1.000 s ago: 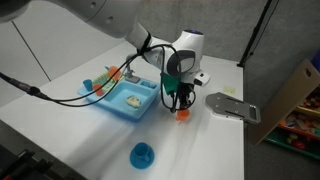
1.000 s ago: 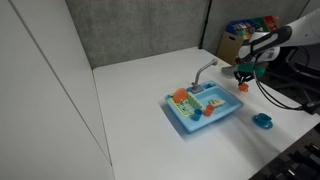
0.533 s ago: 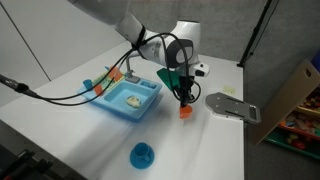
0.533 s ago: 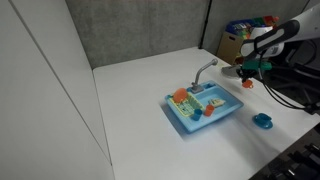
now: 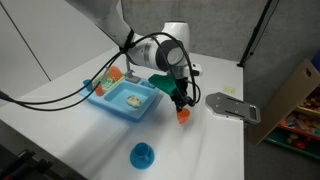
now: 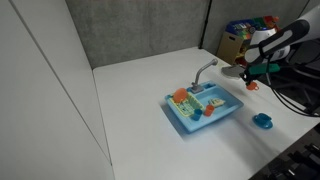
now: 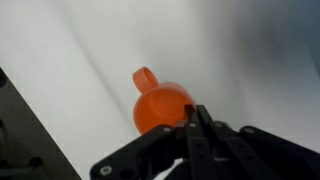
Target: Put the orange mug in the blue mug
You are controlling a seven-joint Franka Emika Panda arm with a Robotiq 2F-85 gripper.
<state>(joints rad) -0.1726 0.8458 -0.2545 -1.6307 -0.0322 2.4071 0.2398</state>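
Slippage is your main risk: the gripper is clenched on only the rim of the orange mug, low over the table, well apart from the blue mug. Swing fast and it may twist loose.

- No word, label, brand or number can be read in any view. The pictures are too small and soft for lettering.
- The orange mug, close up in the wrist view, shows a plain surface with no legible print.
- The blue mug, in an exterior view, shows only a plain blue side.
- The shelf at the table's edge, in an exterior view, shows a brown face on which no marking can be made out.
- The bright packages behind the arm, in an exterior view, are colourful — any print on them is too blurred to read.
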